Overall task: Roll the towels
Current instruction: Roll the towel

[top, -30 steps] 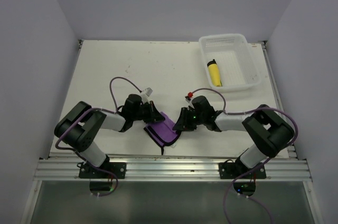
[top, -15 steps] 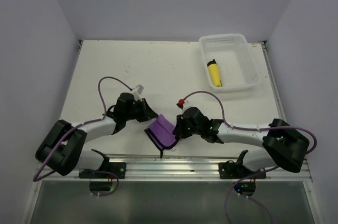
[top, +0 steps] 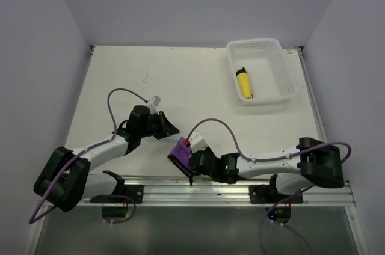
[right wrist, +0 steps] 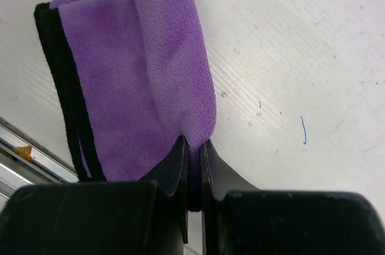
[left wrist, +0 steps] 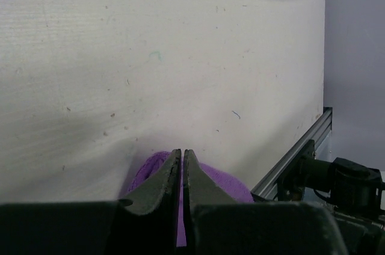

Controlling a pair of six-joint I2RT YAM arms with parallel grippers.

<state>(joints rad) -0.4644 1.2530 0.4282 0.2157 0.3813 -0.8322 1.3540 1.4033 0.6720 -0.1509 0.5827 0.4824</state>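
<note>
Top external view: the purple towel [top: 179,148] was seen lying on the table [top: 192,74] close to its near edge, just ahead of the metal rail [top: 192,190]. The yellow cylinder with a black cap was found lying inside the white basket [top: 255,43] at the far right corner, well apart from both arms.

From the right wrist camera, the right gripper [right wrist: 194,147] was seen clamped on the purple towel: its two black fingers [right wrist: 174,165] were pinched together on the end of a rolled fold, while the flat remainder of the cloth, with its black edging [right wrist: 57,74], was spread out beside the roll.

From the left wrist camera, the left gripper [left wrist: 181,156] was seen with its jaws brought almost together, only a thin slit being left between them. A rounded purple patch of the towel was visible past its fingertips; from above, that gripper was seen held just beside the cloth, on its far left side.
</note>
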